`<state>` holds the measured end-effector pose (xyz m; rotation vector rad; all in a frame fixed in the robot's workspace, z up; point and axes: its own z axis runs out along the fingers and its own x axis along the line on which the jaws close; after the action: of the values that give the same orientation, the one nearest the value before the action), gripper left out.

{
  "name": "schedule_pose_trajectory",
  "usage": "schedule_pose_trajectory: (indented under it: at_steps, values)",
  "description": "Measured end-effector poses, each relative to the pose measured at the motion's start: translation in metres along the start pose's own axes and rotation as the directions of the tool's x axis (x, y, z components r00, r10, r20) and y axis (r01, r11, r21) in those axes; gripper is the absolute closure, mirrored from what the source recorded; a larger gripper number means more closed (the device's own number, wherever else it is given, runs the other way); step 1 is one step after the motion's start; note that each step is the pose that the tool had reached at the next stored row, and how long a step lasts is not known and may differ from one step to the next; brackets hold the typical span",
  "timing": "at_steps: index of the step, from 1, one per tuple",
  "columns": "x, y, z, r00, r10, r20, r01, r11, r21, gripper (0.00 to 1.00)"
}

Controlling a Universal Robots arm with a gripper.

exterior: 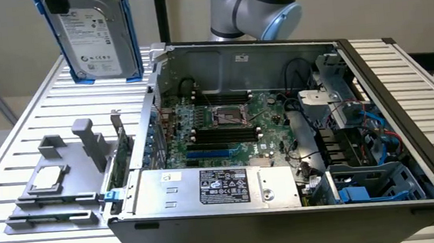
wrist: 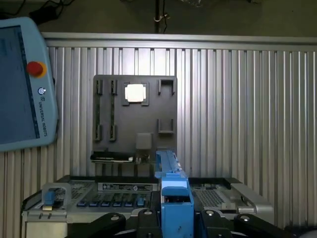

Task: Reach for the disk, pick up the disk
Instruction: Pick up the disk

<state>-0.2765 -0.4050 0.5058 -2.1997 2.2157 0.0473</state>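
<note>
at the exterior view's left, a grey fixture plate (exterior: 81, 181) lies on the slatted desk (exterior: 51, 112) with a small square chip (exterior: 49, 178) seated in it. over the desk's far left the disk (exterior: 96, 38) hangs upright in the air. its label faces the camera, and it is clear of the desk, just beside the far left corner of the open computer case (exterior: 289, 227). in the wrist view the pincer (wrist: 176, 225) is clenched on the disk's blue edge, a dark finger on either side; how deep the bite goes i can't quite make out. further right, the robot arm (exterior: 258, 3) rises behind the case, and a blue caddy (exterior: 361, 194) sits in the near right bay. the pick seems nearly complete. to do it well, i'd judge the hold should sit square on the frame and the lift run straight and slow, so the lower edge doesn't catch the case wall.
</note>
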Motion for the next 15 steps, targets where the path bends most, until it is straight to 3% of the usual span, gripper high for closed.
schedule_pose_trajectory:
  at_steps: [15]
  values:
    - [0.023, -0.067, -0.0065, 1.0, 0.0, -0.0015, 0.0, 1.0, -0.0026, 0.67]
